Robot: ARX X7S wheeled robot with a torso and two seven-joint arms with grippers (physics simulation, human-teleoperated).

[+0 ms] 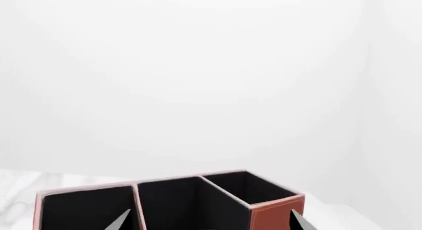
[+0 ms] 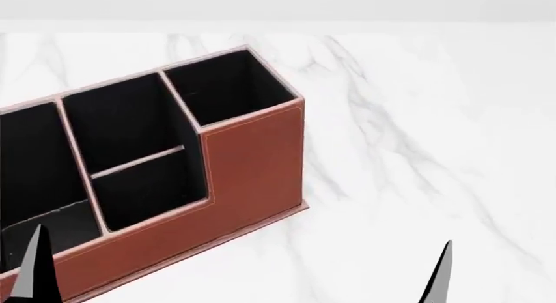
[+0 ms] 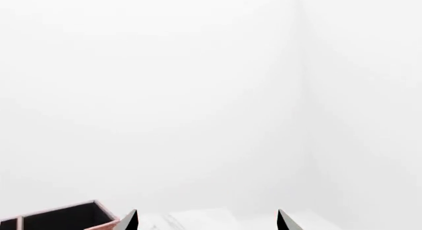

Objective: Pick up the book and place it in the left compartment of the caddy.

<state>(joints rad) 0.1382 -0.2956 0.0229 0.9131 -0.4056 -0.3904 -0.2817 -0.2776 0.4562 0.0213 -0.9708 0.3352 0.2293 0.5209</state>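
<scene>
Left gripper [image 1: 211,226]: fingertips apart, nothing between them. Right gripper [image 3: 206,224]: likewise spread and empty. In the head view only one dark fingertip [image 2: 36,267] shows at the near left and another at the near right, both low in the frame.

Caddy [image 2: 252,166] stands on the marble table [image 2: 417,153], turned at a slant so its row of bays runs from near left to far right. The left compartment [image 2: 30,159] is the leftmost bay, partly cut off by the head view's edge. The bay with the crossbar [image 2: 139,161] is next to it, and the squarish one is at the far right.

Book: you cannot pick it out in any view. A faint pale line lies low inside the left compartment. It may be the book's edge or just the lining; the pictures do not settle it. No book shows on the open marble to the right of the caddy.

Judgement: if that line is the book, the placement is done and you only need to check. If not, the book lies outside these views and you must find it first.

Relation that matters: the left compartment sits just beyond your left fingertip and well apart from the right one, so the left arm is nearer. The bay's long axis runs near to far, so a book would go in with its long side along that line.
</scene>
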